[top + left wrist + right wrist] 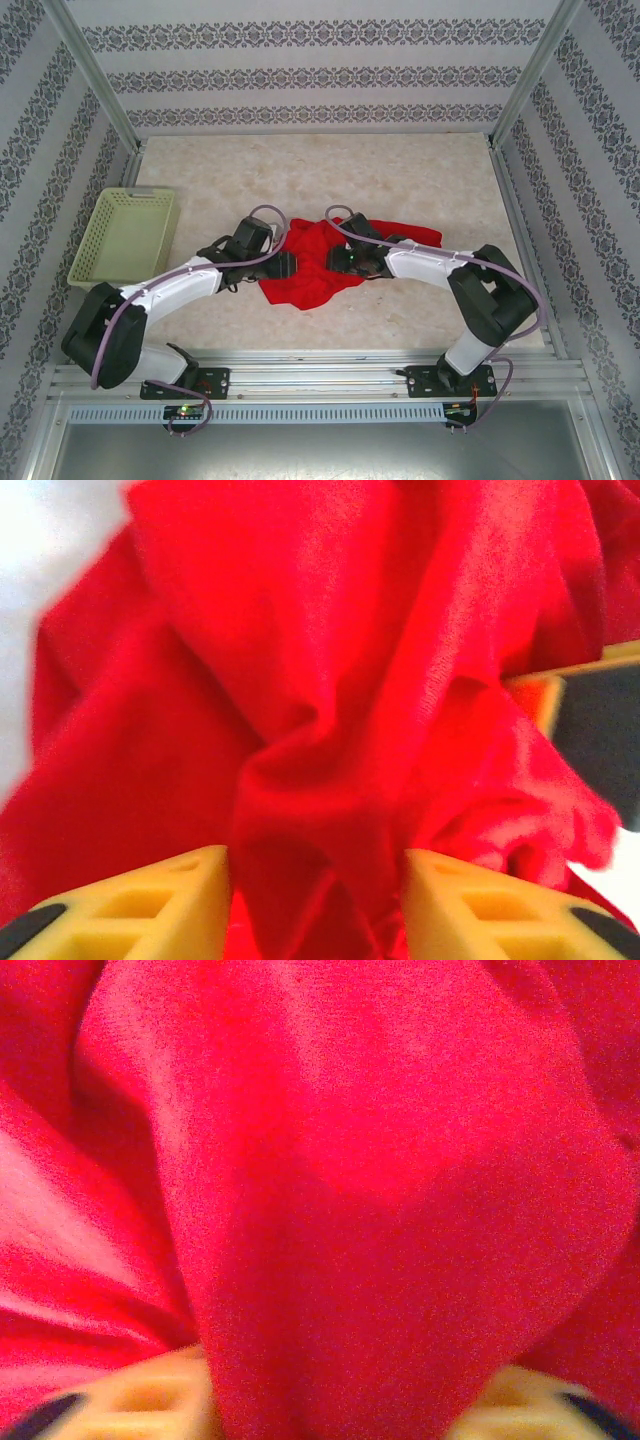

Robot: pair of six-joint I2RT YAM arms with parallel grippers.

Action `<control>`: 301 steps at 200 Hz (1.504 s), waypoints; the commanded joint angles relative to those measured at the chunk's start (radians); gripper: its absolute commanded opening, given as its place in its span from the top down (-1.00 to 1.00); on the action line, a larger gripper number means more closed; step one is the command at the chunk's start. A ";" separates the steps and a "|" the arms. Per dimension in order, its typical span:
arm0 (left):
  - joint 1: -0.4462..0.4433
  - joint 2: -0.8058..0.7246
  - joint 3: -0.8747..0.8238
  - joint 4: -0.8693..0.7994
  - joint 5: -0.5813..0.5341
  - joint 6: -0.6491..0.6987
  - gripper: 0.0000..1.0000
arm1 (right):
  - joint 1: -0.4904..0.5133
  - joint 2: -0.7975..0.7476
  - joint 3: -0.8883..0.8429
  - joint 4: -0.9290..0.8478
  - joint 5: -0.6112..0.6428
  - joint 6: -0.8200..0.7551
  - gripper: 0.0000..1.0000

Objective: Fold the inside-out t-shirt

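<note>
First, left gripper (318, 880): yellow fingers closing on a gathered bunch of red cloth, folds converging into the gap.
Right gripper (345, 1400): a fold of cloth fills the gap between its fingers; whether pinched or merely draped, I cannot tell.
Inside-out t-shirt (310, 285): crumpled heap mid-table, directly between the two grippers, which face each other across it.
Long axis: near-left to far-right, the loose tail trailing behind the right arm's wrist.
Nearer arm: both touch it; spreading probably calls for drawing apart sideways.
Pale green basket (140, 192): well apart, far left.
</note>
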 commanded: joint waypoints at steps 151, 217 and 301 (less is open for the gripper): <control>-0.066 -0.132 0.248 -0.439 -0.559 0.183 0.43 | -0.092 -0.508 -0.165 -0.027 0.086 0.003 1.00; -0.328 -0.155 0.188 -0.211 -0.258 0.206 0.07 | -0.021 -0.442 -0.060 0.004 -0.010 0.107 1.00; -0.337 0.115 0.271 -0.106 -0.407 0.169 -0.15 | 0.016 -0.402 -0.007 -0.026 0.012 0.160 1.00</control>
